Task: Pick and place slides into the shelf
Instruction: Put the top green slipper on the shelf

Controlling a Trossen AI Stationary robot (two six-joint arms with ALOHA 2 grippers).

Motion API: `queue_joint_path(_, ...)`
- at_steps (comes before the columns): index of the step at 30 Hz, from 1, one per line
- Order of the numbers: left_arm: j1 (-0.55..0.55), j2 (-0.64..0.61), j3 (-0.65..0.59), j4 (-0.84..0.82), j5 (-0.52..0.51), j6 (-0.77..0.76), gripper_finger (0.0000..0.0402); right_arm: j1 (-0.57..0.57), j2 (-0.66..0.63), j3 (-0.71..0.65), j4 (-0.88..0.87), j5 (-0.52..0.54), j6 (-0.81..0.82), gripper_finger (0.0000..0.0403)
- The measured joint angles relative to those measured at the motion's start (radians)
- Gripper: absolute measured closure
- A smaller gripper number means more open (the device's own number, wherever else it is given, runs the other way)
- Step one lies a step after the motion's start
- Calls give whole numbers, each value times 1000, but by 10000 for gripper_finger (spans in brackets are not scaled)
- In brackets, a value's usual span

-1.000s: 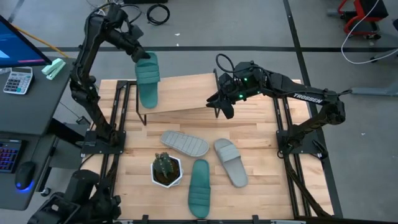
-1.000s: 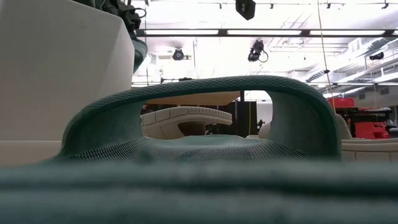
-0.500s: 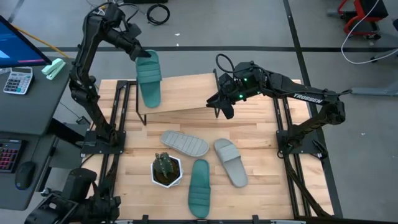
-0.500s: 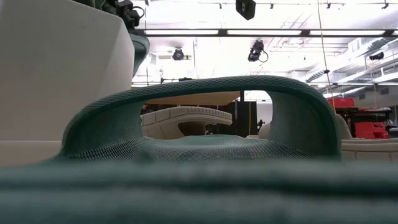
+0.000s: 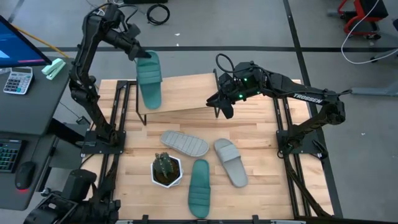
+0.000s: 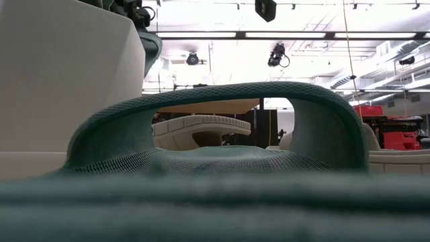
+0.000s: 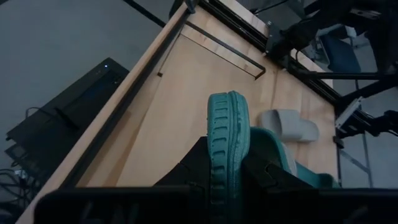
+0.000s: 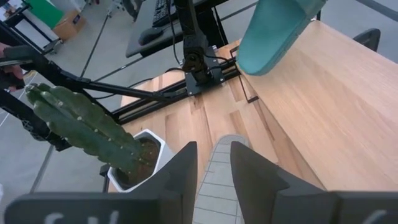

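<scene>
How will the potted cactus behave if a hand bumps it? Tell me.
The potted cactus probably tips more easily than it slides: the plant stands tall above a small white pot with angled sides. The soil likely adds weight low down, which helps. The grey slide lying right beside it might get shoved too.

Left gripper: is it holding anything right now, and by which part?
Yes. The left gripper is shut on a teal slide, pinching the sole's edge at one end, above the shelf. The right gripper holds nothing.
</scene>
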Motion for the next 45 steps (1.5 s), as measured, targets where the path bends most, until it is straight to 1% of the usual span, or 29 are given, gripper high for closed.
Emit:
queue_joint_path(8,0,-1,-18,0,-2,5,355,0,0,0,0,16,0,301)
queue_joint_path(13,-1,-1,-118,-1,-39,23,355,0,0,0,0,16,0,305)
queue_joint_path(17,-1,-1,-205,2,-44,71,355,0,0,0,0,16,0,305)
queue_joint_path(20,-1,0,-261,39,-40,89,355,0,0,0,-1,16,0,305)
queue_joint_path(23,-1,0,-291,86,-30,90,355,0,0,0,-1,16,2,305)
queue_joint_path(29,-1,0,-294,152,-24,93,355,0,0,0,-1,16,11,309)
queue_joint_path(36,25,0,-294,183,-25,99,355,0,1,0,-2,42,11,309)
queue_joint_path(45,47,0,-294,219,-32,109,355,0,14,0,0,44,20,309)
